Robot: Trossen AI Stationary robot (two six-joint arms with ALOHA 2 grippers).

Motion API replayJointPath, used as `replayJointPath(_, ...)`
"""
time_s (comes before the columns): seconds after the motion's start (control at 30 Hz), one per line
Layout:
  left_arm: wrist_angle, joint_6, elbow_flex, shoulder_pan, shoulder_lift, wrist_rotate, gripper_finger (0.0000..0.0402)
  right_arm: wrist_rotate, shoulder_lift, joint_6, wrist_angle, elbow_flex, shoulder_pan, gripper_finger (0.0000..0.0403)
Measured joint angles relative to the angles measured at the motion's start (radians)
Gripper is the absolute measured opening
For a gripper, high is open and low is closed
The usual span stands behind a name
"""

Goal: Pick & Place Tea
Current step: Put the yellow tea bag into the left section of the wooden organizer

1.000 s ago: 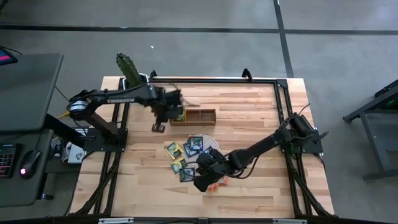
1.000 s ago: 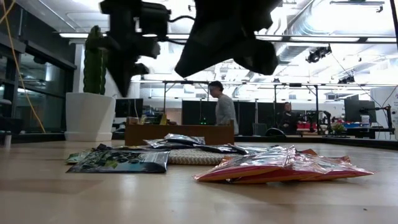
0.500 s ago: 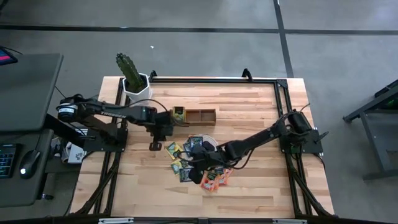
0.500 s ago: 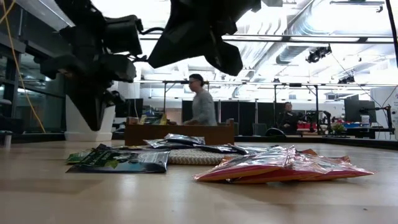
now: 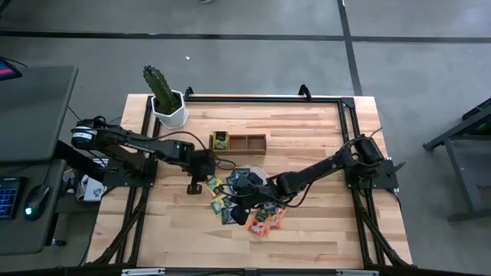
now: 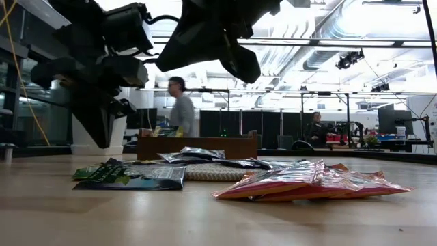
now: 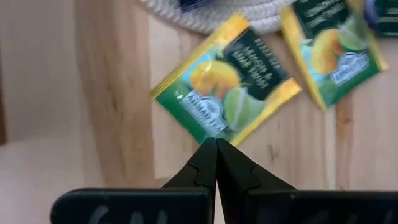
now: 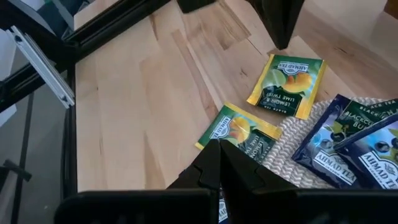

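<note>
Pale butcher-block table fills the high view, and on it we find the tea sachets scattered around and over the round woven mat, with the wooden tray just beyond them. Our left gripper sits at the cluster's left edge, close beside the yellow-green sachet; the right gripper hangs over the middle of the pile, with the orange-red sachets near it.

From the low view we see both grippers raised clear of the sachets, which lie flat on the wood; a person walks in the room behind.

Through the left wrist view we see our left fingers pressed together, holding nothing, their tips pointing straight at a corner of the yellow-green sachet, which lies diagonally across our line of approach.

Through the right wrist view we see the right fingers likewise closed and empty, above another yellow-green sachet at the mat's edge.

We judge the left arm nearer its sachet; its jaws must open before descending.
</note>
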Motion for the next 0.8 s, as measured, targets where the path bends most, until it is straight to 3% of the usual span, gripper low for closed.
replayJointPath(0.1,0.014,-0.007,0.000,0.002,0.000,-0.019,0.0002,0.002,0.000,-0.008,0.017,0.000,0.003,0.0000)
replayJointPath(0.23,0.055,0.099,0.000,0.002,0.000,-0.008,0.0025,0.001,0.000,-0.009,0.008,0.000,0.004,0.0000)
replayJointPath(0.43,0.041,0.421,0.000,-0.035,0.000,0.018,0.0101,-0.047,0.000,-0.036,0.007,0.000,0.005,0.0000)
replayJointPath(0.53,0.037,0.571,0.000,-0.060,0.000,-0.020,0.0147,-0.077,0.000,-0.057,0.001,0.000,0.016,0.0000)
replayJointPath(0.67,0.038,0.667,0.000,-0.079,0.000,-0.129,0.0202,-0.085,0.000,-0.052,-0.026,0.000,0.035,0.0000)
replayJointPath(0.8,0.037,0.711,0.000,-0.076,0.000,-0.094,0.0239,-0.062,0.000,-0.041,-0.045,0.000,0.051,0.0000)
